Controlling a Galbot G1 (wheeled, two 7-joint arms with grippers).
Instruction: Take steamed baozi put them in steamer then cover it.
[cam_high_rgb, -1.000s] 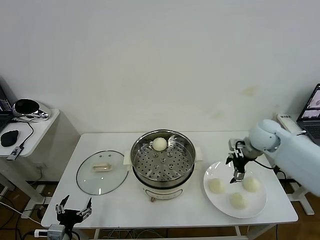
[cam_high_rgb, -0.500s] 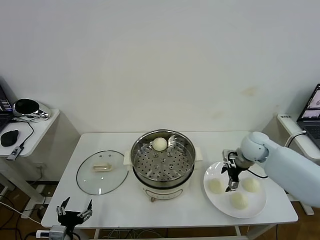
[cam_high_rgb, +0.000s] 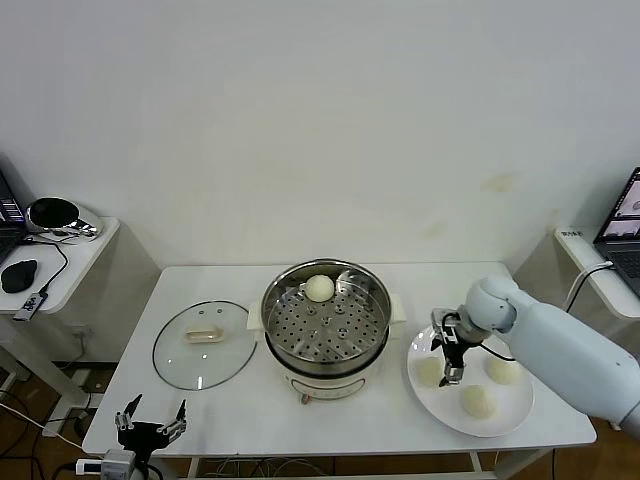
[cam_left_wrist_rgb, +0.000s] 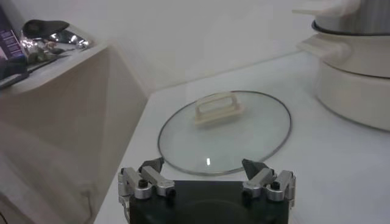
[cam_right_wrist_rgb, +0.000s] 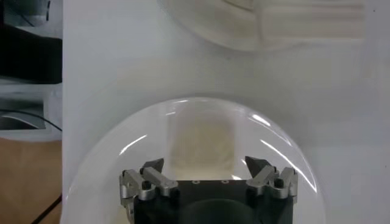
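Hovering with the right pincer (cam_high_rgb: 447, 362) spread wide, just above a soft, light, squashable baozi (cam_high_rgb: 431, 371) on the plate (cam_high_rgb: 515, 412), needing a gentle pinch round its middle, with the steamer (cam_high_rgb: 326, 325) off beside it.

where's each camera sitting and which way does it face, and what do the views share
Head view: on the robot's head, looking forward and down at the table; shows the right arm over the plate and the left tool.
Left wrist view: on the left wrist, facing the cover and steamer; its own open left tool shows.
Right wrist view: on the right wrist, looking down at the plate; its open right tool shows.
Shared: head and left wrist views both show the cover.
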